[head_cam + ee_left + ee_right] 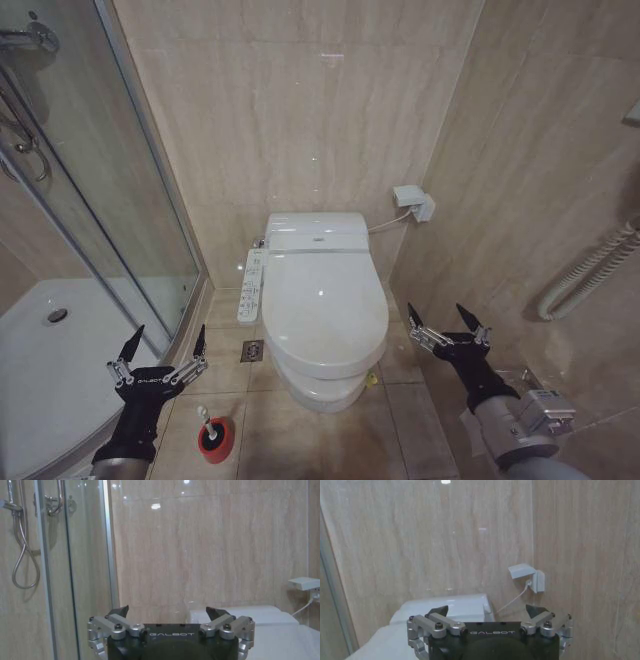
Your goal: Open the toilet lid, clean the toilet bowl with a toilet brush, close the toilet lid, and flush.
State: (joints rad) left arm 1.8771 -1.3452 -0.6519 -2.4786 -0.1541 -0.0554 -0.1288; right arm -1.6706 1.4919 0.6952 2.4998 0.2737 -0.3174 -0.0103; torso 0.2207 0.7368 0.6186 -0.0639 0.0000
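Toilet lid [322,300]: found shut over bowl; untouched
Left gripper [165,349]: released, held left, near brush
Right gripper [447,321]: released, held right of lid

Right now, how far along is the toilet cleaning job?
Nothing looks done yet. The toilet lid lies closed over the toilet bowl, and the toilet brush stands in its red holder on the floor. Neither gripper holds anything: the left gripper hovers open above the brush, and the right gripper hovers open beside the bowl. Opening the lid, brushing, closing and flushing all remain.
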